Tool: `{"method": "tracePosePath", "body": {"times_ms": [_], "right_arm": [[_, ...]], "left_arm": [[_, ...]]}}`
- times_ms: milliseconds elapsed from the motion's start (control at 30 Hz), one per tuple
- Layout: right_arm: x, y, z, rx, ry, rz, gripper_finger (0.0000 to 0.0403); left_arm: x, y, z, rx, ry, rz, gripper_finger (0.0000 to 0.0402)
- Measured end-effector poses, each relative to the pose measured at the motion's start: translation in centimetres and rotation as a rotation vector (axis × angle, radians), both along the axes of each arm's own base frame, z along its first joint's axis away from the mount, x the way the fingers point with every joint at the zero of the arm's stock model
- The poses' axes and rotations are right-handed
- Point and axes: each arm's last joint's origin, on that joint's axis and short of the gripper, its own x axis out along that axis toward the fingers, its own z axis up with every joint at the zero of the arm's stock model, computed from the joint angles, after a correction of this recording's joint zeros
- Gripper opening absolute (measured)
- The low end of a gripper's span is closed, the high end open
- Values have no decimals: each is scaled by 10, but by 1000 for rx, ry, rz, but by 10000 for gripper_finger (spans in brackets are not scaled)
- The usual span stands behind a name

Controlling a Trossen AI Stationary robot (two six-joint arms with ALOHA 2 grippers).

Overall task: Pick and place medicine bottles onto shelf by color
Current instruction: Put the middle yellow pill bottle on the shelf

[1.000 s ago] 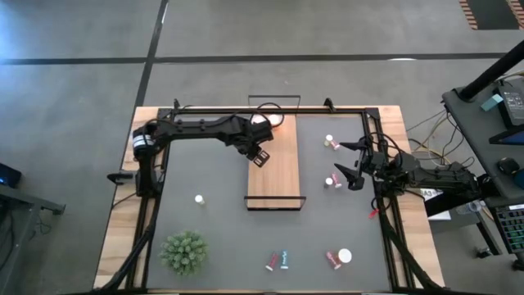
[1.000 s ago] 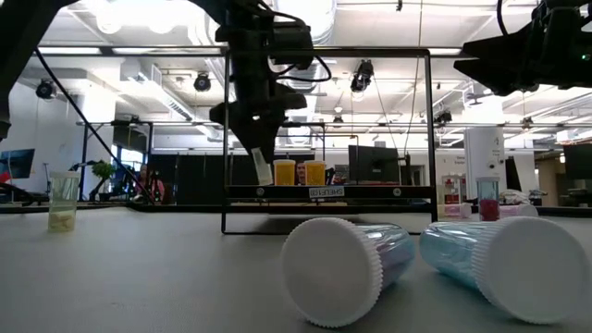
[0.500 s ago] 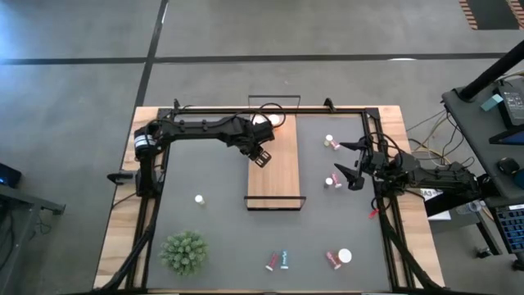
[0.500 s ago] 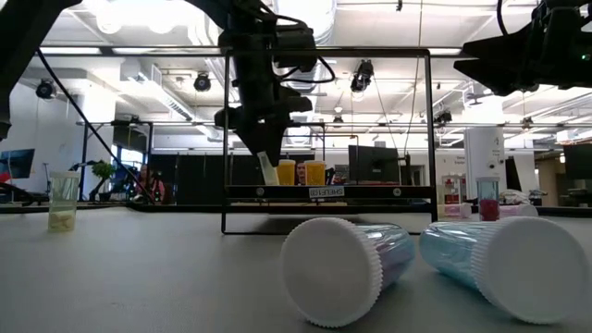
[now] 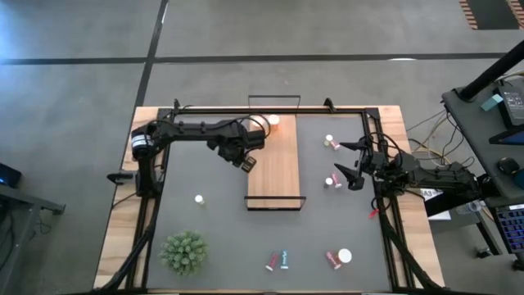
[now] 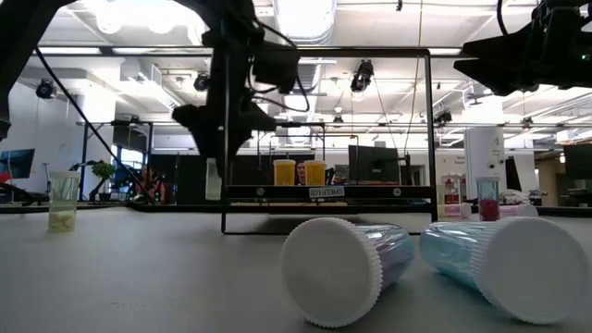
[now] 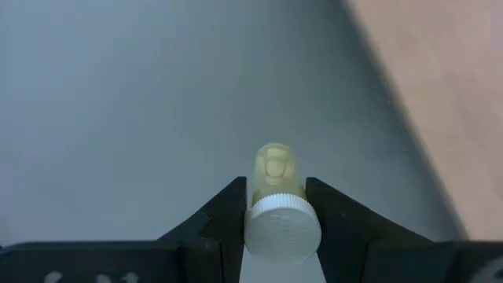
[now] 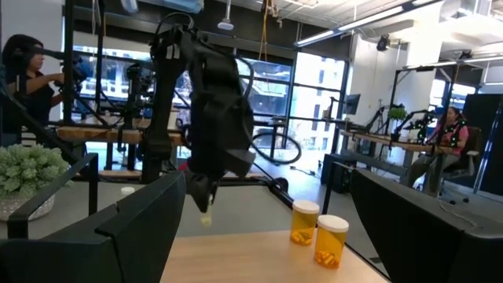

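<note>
The grey table (image 5: pixel 213 229) carries everything, and the light-wood shelf (image 5: pixel 278 168) lies at its centre in the high view. In the low view only the front edge and the black wire frame of the shelf can be seen; its top surface is hidden. Two orange bottles (image 6: pixel 298 172) stand on its far end, and from above only the left arm's cable passes over the left one.

The left gripper (image 7: pixel 275 206) is closed on a small pale bottle (image 7: pixel 275 196) with a white cap. The body looks yellowish in the left wrist view; its true colour is hard to tell. In the high view this bottle is too small to make out under the gripper (image 5: pixel 243 161).

Compared with one second ago, the left gripper has left the shelf board. It now hangs above the grey table just beside the left long edge of the shelf (at about 9 o'clock from the shelf's upper half), and in the low view the bottle (image 6: pixel 214 179) hangs outside the wire frame.

The right gripper (image 5: pixel 350 164) has not moved. It waits at 3 o'clock from the shelf with fingers spread wide and empty, near a pink-red bottle (image 5: pixel 332 182).

Two teal bottles (image 6: pixel 416 264) lie on their sides close to the low camera, the right one partly cut off.
</note>
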Motion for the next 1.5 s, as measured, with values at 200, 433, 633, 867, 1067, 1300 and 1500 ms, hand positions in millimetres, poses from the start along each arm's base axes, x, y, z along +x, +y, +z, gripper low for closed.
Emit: {"method": "tracePosePath", "body": {"times_ms": [200, 433, 633, 867, 1067, 1300, 1500], "right_arm": [[0, 0, 0, 0, 0, 0, 350], [0, 0, 0, 0, 0, 0, 350], [0, 0, 0, 0, 0, 0, 350], [0, 0, 0, 0, 0, 0, 350], [0, 0, 0, 0, 0, 0, 350], [0, 0, 0, 0, 0, 0, 350], [0, 0, 0, 0, 0, 0, 350]], "left_arm": [[-13, -1, -8, 8, -50, 55, 107], [-27, -5, -25, 35, -151, 57, 107], [-30, -5, -29, 31, -157, 53, 107], [-28, -4, -30, 50, -170, 28, 107], [-27, -4, -30, 55, -179, 33, 107], [-26, -4, -30, 58, -188, 35, 107], [-25, -3, -30, 62, -199, 36, 116]]}}
